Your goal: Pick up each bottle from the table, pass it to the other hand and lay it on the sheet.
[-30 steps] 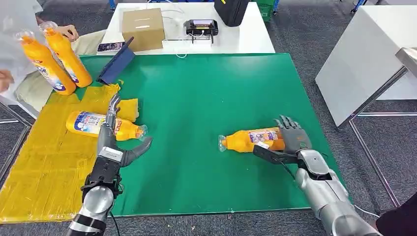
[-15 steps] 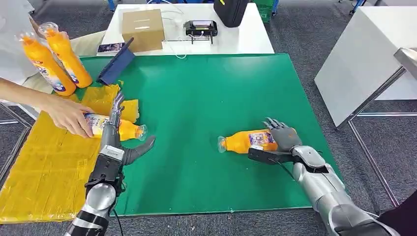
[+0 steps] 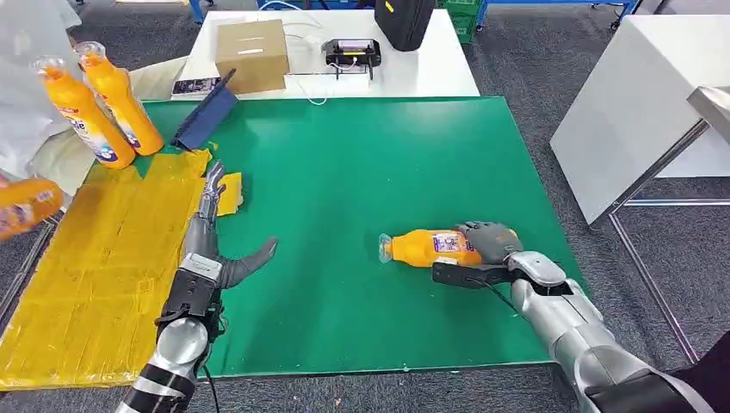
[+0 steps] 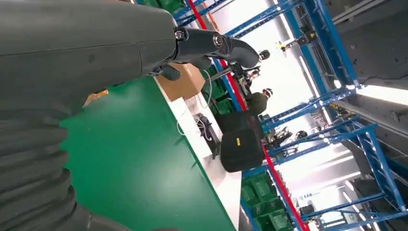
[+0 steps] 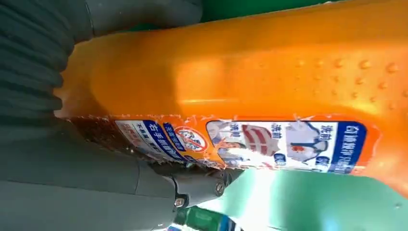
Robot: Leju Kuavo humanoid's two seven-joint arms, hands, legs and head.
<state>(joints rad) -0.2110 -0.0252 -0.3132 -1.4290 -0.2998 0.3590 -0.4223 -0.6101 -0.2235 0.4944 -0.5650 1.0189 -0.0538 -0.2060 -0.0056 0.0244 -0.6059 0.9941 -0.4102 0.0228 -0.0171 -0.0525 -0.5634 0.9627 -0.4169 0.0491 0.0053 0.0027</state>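
An orange bottle (image 3: 423, 247) with a blue-and-white label lies on its side on the green table (image 3: 361, 172), cap pointing left. My right hand (image 3: 491, 248) grips its base end, fingers curled over the top and thumb along the near side. In the right wrist view the bottle (image 5: 250, 82) lies against my right hand (image 5: 72, 159). My left hand (image 3: 205, 245) is open with its fingers stretched out flat at the edge of the yellow sheet (image 3: 95, 275), holding nothing. The left wrist view has my left hand (image 4: 96, 53) above the green top.
Two upright orange bottles stand at the far left and a person carries a third (image 3: 26, 206) off the sheet's left edge. A blue folder (image 3: 205, 112), cardboard box (image 3: 250, 52), black device (image 3: 351, 50) and black bag (image 3: 405, 19) stand at the back.
A person's hand took the bottle from the sheet beside my left hand and carried it off left. My right hand's fingers curled down over the bottle on the table.
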